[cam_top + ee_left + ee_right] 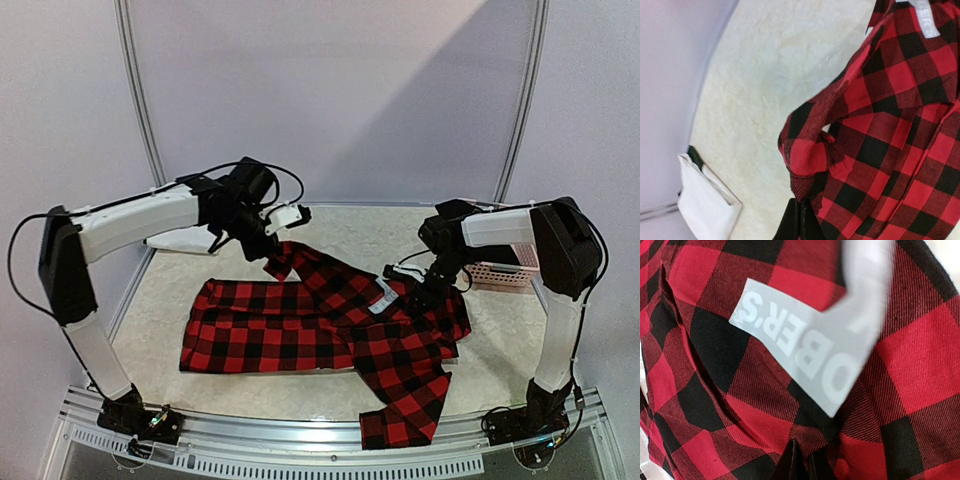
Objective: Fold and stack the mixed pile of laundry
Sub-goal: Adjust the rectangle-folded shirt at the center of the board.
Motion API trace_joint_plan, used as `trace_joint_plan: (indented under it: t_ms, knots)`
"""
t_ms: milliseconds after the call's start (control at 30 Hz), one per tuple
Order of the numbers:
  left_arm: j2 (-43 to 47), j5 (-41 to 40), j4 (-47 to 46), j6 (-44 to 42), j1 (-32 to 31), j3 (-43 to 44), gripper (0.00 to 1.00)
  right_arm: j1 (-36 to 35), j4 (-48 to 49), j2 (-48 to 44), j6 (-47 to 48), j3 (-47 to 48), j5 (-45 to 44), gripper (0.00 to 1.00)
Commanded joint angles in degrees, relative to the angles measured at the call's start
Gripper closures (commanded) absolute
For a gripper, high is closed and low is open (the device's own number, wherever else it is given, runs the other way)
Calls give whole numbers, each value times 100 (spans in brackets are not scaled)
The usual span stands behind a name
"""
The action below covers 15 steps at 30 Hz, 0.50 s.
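Checked flannel shirt (300, 325): lay spread on bench (350, 225). Left tool (271, 251) pinched a raised corner; right tool (425, 292) pinched cloth near white label (810, 350), likely to straighten it for folding.

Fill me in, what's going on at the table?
Both arms are on the flannel shirt, which lies spread across the table. The left claw is shut on a lifted far corner of it. The right claw looks pinched on fabric beside the grey label. A white cloth lies far left and a pink basket far right. The shirt isn't folded yet.
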<state>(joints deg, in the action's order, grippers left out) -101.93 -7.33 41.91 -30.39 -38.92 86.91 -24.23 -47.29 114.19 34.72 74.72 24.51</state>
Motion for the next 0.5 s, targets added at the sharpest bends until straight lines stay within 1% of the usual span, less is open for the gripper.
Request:
trace_joint_plan:
  t_ms: [0,67,200,333,467]
  knots:
    - [1007,331,-839,-1213,-165,-1053,100,102,194,59,-72,-75,-404,91]
    - [1346,367,-1021,-1563,-287,-1553,100,103,208,59,-74,-80,-427,91]
    - [1715,-154,-1132,-2096,-565,-2305,100,115,194,38,-71,-86,-422,91]
    - [1941,-560,-1152,-2575,-729,-2796,100,110,186,20,-66,-110,-419,91]
    - [2031,-1199,-1694,-2935,-897,-3158,100,103,172,-32,-21,-144,-354,91]
